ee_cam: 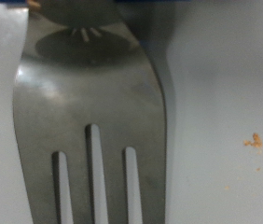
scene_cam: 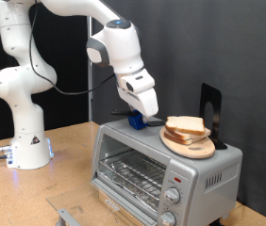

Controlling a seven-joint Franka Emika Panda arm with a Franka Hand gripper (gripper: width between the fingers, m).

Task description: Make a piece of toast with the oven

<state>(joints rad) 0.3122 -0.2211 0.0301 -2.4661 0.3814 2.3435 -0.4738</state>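
The silver-grey oven (scene_cam: 133,169) stands on the wooden table, its glass door open and the wire rack showing inside. On its top lies a round wooden board (scene_cam: 191,147) with a stack of pale bread slices (scene_cam: 185,125); I cannot tell which one is the piece of toast. My gripper (scene_cam: 141,115) is low over the oven's top, to the exterior view's left of the board, right at a blue handle (scene_cam: 135,121). The wrist view is filled by a slotted metal spatula blade (ee_cam: 85,103) lying over the grey oven top (ee_cam: 225,84). My fingers do not show there.
A black upright plate (scene_cam: 211,106) stands behind the board on the oven. The robot's base (scene_cam: 27,146) is at the exterior view's left. A grey object (scene_cam: 67,215) lies at the table's bottom edge. Two knobs (scene_cam: 171,202) sit at the oven's front.
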